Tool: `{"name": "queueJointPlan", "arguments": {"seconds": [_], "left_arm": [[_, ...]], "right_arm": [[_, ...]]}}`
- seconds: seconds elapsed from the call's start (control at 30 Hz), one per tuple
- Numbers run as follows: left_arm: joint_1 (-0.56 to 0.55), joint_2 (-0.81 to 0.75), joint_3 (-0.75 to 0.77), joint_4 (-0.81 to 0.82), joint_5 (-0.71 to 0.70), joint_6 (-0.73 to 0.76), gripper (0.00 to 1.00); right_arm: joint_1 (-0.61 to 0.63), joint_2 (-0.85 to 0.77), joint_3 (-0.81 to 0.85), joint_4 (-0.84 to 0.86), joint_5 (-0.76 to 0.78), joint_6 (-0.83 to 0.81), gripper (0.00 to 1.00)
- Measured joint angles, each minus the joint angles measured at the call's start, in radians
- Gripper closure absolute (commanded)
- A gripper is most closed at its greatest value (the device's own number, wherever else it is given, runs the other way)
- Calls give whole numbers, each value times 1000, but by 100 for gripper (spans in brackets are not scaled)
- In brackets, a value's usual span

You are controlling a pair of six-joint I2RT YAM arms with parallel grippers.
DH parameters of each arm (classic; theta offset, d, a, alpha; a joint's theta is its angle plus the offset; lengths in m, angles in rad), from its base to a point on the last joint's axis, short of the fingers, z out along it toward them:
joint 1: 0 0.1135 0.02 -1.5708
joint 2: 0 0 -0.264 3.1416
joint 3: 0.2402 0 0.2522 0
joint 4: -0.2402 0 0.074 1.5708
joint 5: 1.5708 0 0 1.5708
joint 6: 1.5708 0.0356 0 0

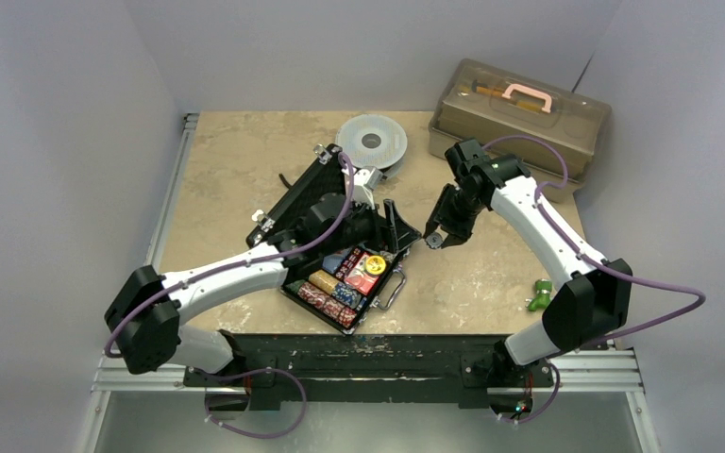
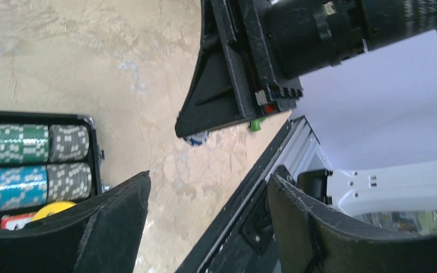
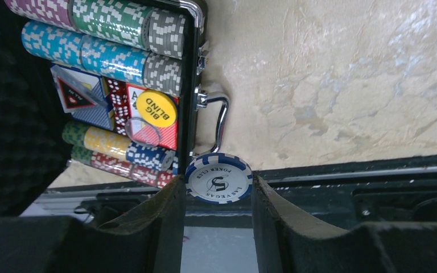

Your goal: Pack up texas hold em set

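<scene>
Nearest the top camera, the black mounting rail (image 1: pixel 368 351) is carrying both arm bases at the near edge of the counter (image 1: pixel 236 160). Beyond it, the small black ribbed briefcase with silver corners (image 1: pixel 297 193) is lying open, lid spread toward the far left and tray facing the arms. The left tool (image 1: pixel 395 225) is hovering at the tray's far edge. The right tool (image 1: pixel 437 236) is hanging just beside the case, on its right. One translucent brown toolbox with a pink handle (image 1: pixel 519 111), one round grey spool (image 1: pixel 371 142) and one small green object (image 1: pixel 539 297) are sitting apart from it.

On the left wrist camera, the left tool (image 2: pixel 207 182) is showing its fingers apart, with nothing between them.

On the right wrist camera, the right tool (image 3: pixel 218 190) is clamping one white-and-blue poker chip (image 3: pixel 218 179) near the silver handle (image 3: pixel 221 122). The tray is holding four rows of multicoloured chips (image 3: pixel 108 23) and one yellow disc (image 3: pixel 156 108).

Packing is judged to be nearing completion: one chip is awaiting its slot, and the lid is awaiting closing and latching.
</scene>
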Motion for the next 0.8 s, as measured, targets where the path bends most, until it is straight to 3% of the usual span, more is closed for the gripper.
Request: {"name": "queueJointPlan", "arguments": {"seconds": [0.27,0.6,0.8], "left_arm": [[-32,56,-59,173,-137,-76,40],[-52,145,-119,344,-155,-147,40],[-52,195,-119,409,-147,-188,49]], "right_arm": [[-25,3,25,-50,-38,129,100],[-27,66,122,-69,-58,192,100],[-27,69,122,-69,-72,205,100]]}}
